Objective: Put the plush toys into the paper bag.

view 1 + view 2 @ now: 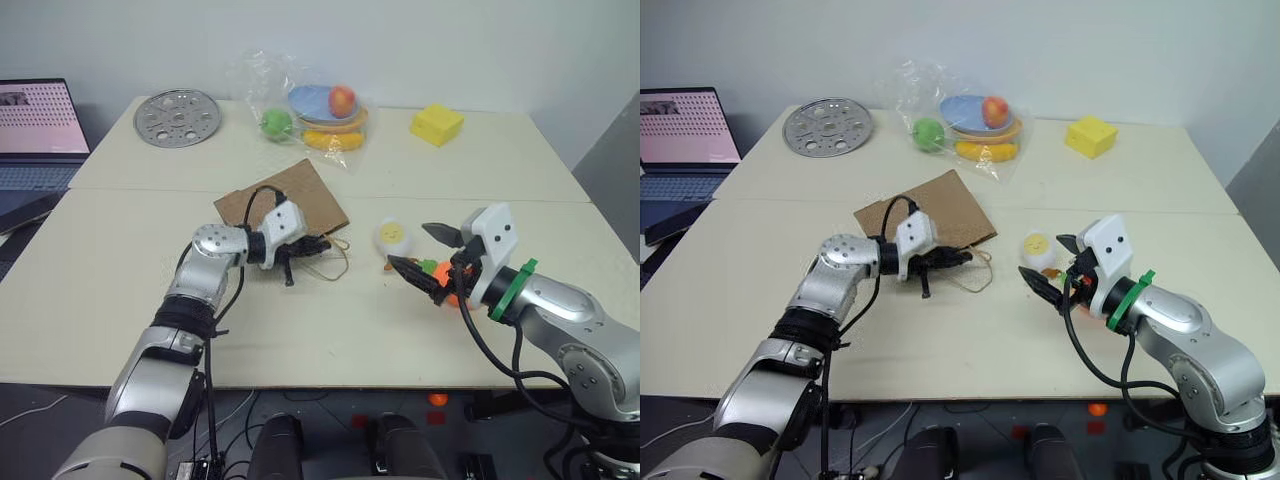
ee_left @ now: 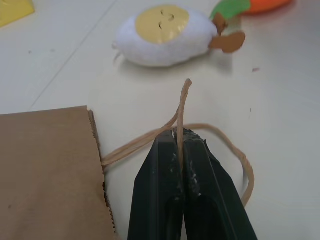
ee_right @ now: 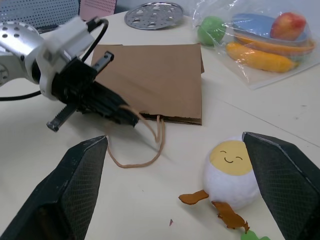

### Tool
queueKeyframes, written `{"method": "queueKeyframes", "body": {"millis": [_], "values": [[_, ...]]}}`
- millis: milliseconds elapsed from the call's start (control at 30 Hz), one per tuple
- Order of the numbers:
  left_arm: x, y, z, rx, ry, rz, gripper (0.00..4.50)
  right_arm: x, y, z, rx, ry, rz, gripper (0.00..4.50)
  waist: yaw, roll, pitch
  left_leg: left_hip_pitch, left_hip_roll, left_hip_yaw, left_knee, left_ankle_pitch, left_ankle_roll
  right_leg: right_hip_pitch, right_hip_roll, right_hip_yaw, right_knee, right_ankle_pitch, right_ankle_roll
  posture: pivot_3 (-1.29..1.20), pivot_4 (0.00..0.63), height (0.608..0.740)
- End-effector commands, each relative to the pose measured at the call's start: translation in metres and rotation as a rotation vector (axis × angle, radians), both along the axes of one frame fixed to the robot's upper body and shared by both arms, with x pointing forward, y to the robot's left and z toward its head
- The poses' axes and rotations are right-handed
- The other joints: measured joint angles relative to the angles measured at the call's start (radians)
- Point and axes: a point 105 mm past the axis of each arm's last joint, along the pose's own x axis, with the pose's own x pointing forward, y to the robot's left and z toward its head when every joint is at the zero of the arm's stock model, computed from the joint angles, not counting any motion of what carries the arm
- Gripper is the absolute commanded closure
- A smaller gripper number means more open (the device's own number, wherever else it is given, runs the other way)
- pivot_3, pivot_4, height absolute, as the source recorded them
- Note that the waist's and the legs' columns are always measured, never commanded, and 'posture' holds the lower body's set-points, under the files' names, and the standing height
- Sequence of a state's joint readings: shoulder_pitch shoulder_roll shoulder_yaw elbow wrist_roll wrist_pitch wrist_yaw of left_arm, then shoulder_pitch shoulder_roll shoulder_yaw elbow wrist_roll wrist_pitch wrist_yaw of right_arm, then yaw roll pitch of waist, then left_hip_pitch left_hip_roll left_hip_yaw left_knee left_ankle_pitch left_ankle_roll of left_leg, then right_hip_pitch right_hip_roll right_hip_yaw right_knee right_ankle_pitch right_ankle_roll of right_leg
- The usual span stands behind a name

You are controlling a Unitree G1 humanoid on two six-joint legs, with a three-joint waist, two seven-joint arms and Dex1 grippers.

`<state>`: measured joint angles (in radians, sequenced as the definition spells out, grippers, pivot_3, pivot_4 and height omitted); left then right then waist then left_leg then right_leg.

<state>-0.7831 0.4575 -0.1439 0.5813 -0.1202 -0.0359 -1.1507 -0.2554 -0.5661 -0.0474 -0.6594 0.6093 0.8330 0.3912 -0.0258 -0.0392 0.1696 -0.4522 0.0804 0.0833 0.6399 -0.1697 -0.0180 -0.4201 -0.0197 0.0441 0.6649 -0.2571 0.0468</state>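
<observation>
A pale, smooth bench (image 1: pixel 330 330) carries everything here. Near its middle a flat brown paper bag (image 1: pixel 295 200) lies on its side, its matte kraft paper creased, with thin twisted paper loop handles (image 3: pixel 140 150) trailing off its open edge toward the near side. The left hand (image 2: pixel 181 150), two narrow black fingers, is closed tight on one handle cord, which stands up between the tips.

Just right of the bag lies the egg toy (image 1: pixel 394 236), a soft, rounded white plush with a yellow circle face and small flat brown felt feet. Beside it, on its near right, is the carrot toy (image 1: pixel 441 274), bright orange plush with a green top, mostly hidden behind the right hand (image 1: pixel 424 249). That hand is open wide, its two ridged black fingers spread apart, hovering near the egg and carrot and holding nothing.

At the far side of the bench sit a round perforated metal disc (image 1: pixel 177 117) on the left, a crinkled clear plastic bag of fruit (image 1: pixel 310 112) in the middle, and a yellow block (image 1: pixel 436 124) on the right. A laptop (image 1: pixel 38 135) stands at the far left edge.
</observation>
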Motion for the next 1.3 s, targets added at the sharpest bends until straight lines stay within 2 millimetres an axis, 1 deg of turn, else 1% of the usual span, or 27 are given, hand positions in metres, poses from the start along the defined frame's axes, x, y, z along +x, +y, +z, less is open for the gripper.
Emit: {"method": "queueKeyframes", "body": {"millis": [33, 100, 133, 200, 267, 333, 367, 500, 600, 667, 733, 767, 867, 967, 1033, 1067, 1167, 1300], "values": [[-0.003, -0.001, 0.058, -0.134, -0.037, -0.047, 4.46, -0.001, 0.014, 0.005, 0.016, -0.041, 0.045, 0.00, 0.000, 0.000, 0.000, 0.000, 0.000, 0.000, 0.000, 0.000, 0.000, 0.000, 0.000, 0.000, 0.000, 0.000, 0.000, 0.00, 0.150, 0.740], [-0.008, 0.003, 0.074, -0.178, 0.007, -0.063, 4.46, 0.002, 0.021, 0.002, 0.026, -0.038, 0.054, 0.00, -0.002, 0.000, 0.000, 0.000, 0.000, 0.000, 0.000, 0.000, 0.000, 0.000, 0.000, 0.000, 0.000, 0.000, 0.000, 0.00, 0.150, 0.740], [-0.009, 0.005, 0.084, -0.211, 0.021, -0.064, 4.46, 0.009, 0.026, -0.001, 0.022, -0.043, 0.040, 0.00, -0.005, 0.000, 0.000, 0.000, 0.000, 0.000, 0.000, 0.000, 0.000, 0.000, 0.000, 0.000, 0.000, 0.000, 0.000, 0.00, 0.150, 0.740], [-0.010, 0.008, 0.096, -0.251, 0.033, -0.056, 4.46, 0.018, 0.033, -0.005, 0.021, -0.046, 0.024, 0.00, -0.007, 0.000, 0.000, 0.000, 0.000, 0.000, 0.000, 0.000, 0.000, 0.000, 0.001, 0.000, 0.000, 0.000, 0.000, 0.00, 0.150, 0.740], [-0.013, 0.010, 0.104, -0.271, 0.048, -0.064, 4.50, 0.023, 0.044, -0.005, 0.060, -0.038, 0.038, 0.37, -0.006, 0.000, 0.000, 0.000, 0.000, 0.000, 0.000, 0.000, 0.000, 0.000, 0.001, 0.000, 0.001, 0.000, 0.000, 0.00, 0.150, 0.740], [-0.013, 0.013, 0.108, -0.273, 0.051, -0.058, 4.50, 0.027, 0.057, -0.006, 0.068, -0.043, 0.066, 0.91, -0.006, 0.000, 0.000, 0.000, 0.000, -0.001, 0.000, 0.000, 0.000, 0.000, 0.001, 0.000, 0.001, 0.000, 0.000, 0.00, 0.150, 0.740], [-0.014, 0.014, 0.109, -0.271, 0.053, -0.058, 4.50, 0.033, 0.065, -0.003, 0.078, -0.053, 0.078, 1.24, -0.005, 0.000, 0.000, 0.000, 0.000, -0.001, 0.000, 0.000, 0.000, 0.000, 0.001, 0.000, 0.001, 0.000, 0.000, 0.00, 0.150, 0.740], [-0.020, 0.015, 0.107, -0.269, 0.074, -0.073, 4.50, 0.048, 0.091, 0.004, 0.106, -0.067, 0.124, 2.73, -0.006, 0.000, 0.000, 0.000, 0.000, 0.000, 0.000, 0.000, 0.000, 0.000, 0.001, 0.000, 0.001, 0.000, 0.000, 0.00, 0.150, 0.740], [-0.024, 0.014, 0.105, -0.261, 0.077, -0.074, 4.50, 0.059, 0.107, 0.003, 0.123, -0.058, 0.146, 3.87, -0.004, 0.000, 0.000, 0.000, 0.000, 0.000, 0.000, 0.000, 0.000, 0.000, 0.001, 0.000, 0.001, 0.000, 0.000, 0.00, 0.150, 0.740], [-0.028, 0.013, 0.106, -0.277, 0.074, -0.074, 4.50, 0.072, 0.128, -0.005, 0.114, -0.052, 0.143, 4.45, -0.005, 0.000, 0.000, 0.000, 0.001, 0.000, 0.000, 0.000, 0.000, 0.000, 0.001, -0.001, 0.001, 0.000, 0.000, 0.00, 0.150, 0.740], [-0.031, 0.013, 0.108, -0.280, 0.058, -0.066, 4.50, 0.083, 0.144, -0.018, 0.117, -0.028, 0.123, 4.45, -0.006, 0.000, 0.000, 0.000, 0.001, 0.000, 0.000, 0.000, 0.000, -0.001, 0.001, 0.000, 0.002, 0.000, 0.000, 0.00, 0.150, 0.740], [-0.031, 0.014, 0.108, -0.280, 0.055, -0.063, 4.50, 0.086, 0.148, -0.021, 0.121, -0.023, 0.119, 4.45, -0.006, 0.000, 0.000, 0.000, 0.001, 0.000, 0.000, 0.000, 0.000, -0.001, 0.002, 0.000, 0.002, 0.000, 0.000, 0.00, 0.150, 0.740], [-0.032, 0.018, 0.110, -0.267, 0.037, -0.036, 4.50, 0.098, 0.156, -0.051, 0.079, 0.029, 0.056, 4.45, -0.005, 0.000, 0.000, 0.000, 0.001, 0.000, 0.000, 0.000, 0.000, -0.001, 0.002, -0.001, 0.003, 0.000, 0.000, 0.00, 0.150, 0.740], [-0.032, 0.022, 0.115, -0.278, 0.020, -0.013, 4.50, 0.099, 0.162, -0.065, 0.036, 0.037, 0.061, 4.45, -0.003, 0.001, 0.000, 0.000, 0.001, 0.000, 0.000, 0.000, 0.000, -0.001, 0.001, -0.001, 0.002, 0.000, 0.000, 0.00, 0.150, 0.740], [-0.026, 0.029, 0.128, -0.313, -0.043, 0.053, 4.50, 0.096, 0.166, -0.080, -0.002, 0.072, 0.077, 4.45, -0.004, 0.001, 0.000, 0.000, 0.000, 0.000, 0.000, 0.000, 0.000, -0.001, 0.001, 0.000, 0.002, 0.000, 0.000, 0.00, 0.150, 0.740], [-0.023, 0.033, 0.135, -0.334, -0.077, 0.086, 4.50, 0.095, 0.167, -0.085, -0.009, 0.084, 0.079, 4.45, -0.006, 0.001, 0.000, 0.000, 0.000, 0.000, 0.000, 0.000, 0.000, -0.001, 0.001, 0.000, 0.002, 0.000, 0.000, 0.00, 0.150, 0.740], [-0.011, 0.049, 0.154, -0.391, -0.153, 0.190, 4.50, 0.095, 0.166, -0.089, -0.010, 0.083, 0.050, 4.45, -0.006, 0.000, 0.000, 0.000, 0.001, 0.000, 0.000, 0.000, 0.000, -0.002, 0.001, -0.001, 0.004, 0.000, 0.000, 0.00, 0.150, 0.740], [-0.010, 0.062, 0.170, -0.432, -0.200, 0.236, 4.50, 0.096, 0.163, -0.096, -0.026, 0.107, 0.021, 4.45, -0.007, 0.001, 0.000, 0.002, 0.001, -0.001, 0.000, 0.000, 0.000, -0.004, 0.001, -0.001, 0.012, -0.001, 0.000, 0.00, 0.150, 0.740]]}}
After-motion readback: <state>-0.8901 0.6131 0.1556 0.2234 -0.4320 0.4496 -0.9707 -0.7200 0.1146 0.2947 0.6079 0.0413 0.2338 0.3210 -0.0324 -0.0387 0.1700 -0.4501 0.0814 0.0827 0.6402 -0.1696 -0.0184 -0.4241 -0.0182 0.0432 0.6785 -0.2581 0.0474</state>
